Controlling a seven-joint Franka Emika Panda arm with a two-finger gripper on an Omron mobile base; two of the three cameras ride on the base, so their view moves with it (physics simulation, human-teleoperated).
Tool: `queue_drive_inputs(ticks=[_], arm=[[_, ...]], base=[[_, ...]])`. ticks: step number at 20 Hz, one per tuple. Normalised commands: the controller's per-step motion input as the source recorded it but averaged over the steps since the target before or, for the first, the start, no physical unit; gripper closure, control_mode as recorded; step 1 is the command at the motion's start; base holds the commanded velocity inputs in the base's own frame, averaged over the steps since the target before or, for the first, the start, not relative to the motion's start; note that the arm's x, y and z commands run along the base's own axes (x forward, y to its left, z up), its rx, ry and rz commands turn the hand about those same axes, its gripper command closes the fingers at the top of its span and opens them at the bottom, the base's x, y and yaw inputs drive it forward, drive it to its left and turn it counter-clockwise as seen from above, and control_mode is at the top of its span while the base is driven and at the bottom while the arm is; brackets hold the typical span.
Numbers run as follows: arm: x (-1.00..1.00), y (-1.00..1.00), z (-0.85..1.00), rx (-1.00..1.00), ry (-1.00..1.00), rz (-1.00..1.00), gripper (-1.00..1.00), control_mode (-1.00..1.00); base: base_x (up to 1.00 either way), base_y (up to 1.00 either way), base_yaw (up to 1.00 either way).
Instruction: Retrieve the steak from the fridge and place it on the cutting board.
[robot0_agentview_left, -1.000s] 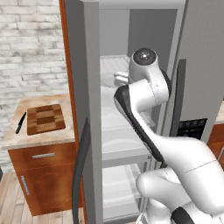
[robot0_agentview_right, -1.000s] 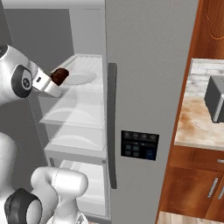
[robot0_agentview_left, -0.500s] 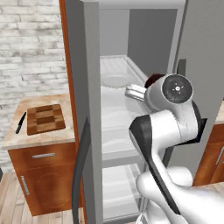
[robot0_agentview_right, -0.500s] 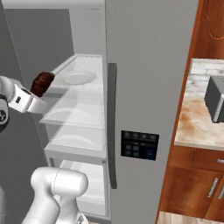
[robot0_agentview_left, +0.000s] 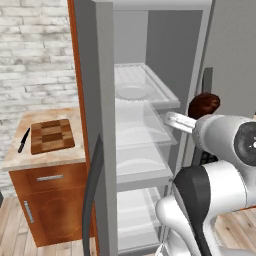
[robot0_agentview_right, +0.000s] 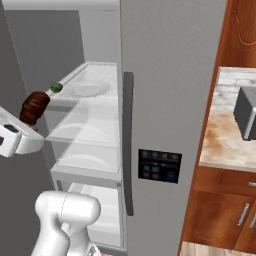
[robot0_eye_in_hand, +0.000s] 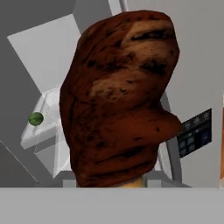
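I have the steak (robot0_agentview_left: 203, 104) clamped in the hand (robot0_agentview_left: 194, 113), held just outside the fridge (robot0_agentview_left: 150, 100), clear of its shelves so it can travel to the cutting board (robot0_agentview_left: 51, 135) on the table (robot0_agentview_left: 45, 159) beside the fridge.

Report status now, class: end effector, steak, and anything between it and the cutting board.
End effector shut on steak, outside the fridge shelves. Cutting board bare, knife beside it. Open fridge door stands between.
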Motion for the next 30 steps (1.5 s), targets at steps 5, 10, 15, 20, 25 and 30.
queue_drive_inputs(ticks=[5, 10, 15, 20, 25, 30], arm=[[-0.4, -0.17, 0.0, 0.0, 0.09, -0.02, 1.0, -1.0], [-0.28, -0.16, -0.12, 0.0, 0.09, -0.01, 1.0, -1.0], [-0.06, -0.14, -0.36, 0.0, 0.04, 0.0, 1.0, -1.0], [0.0, -0.02, -0.09, -0.01, 0.01, 0.0, 1.0, -1.0], [0.0, 0.0, 0.0, 0.0, 0.0, 0.0, 1.0, -1.0], [-0.03, 0.0, 0.0, 0.0, 0.0, 0.0, 1.0, -1.0]], base=[[0.0, 0.0, 0.0], [0.0, 0.0, 0.0], [0.0, 0.0, 0.0], [0.0, 0.0, 0.0], [0.0, 0.0, 0.0], [0.0, 0.0, 0.0]])
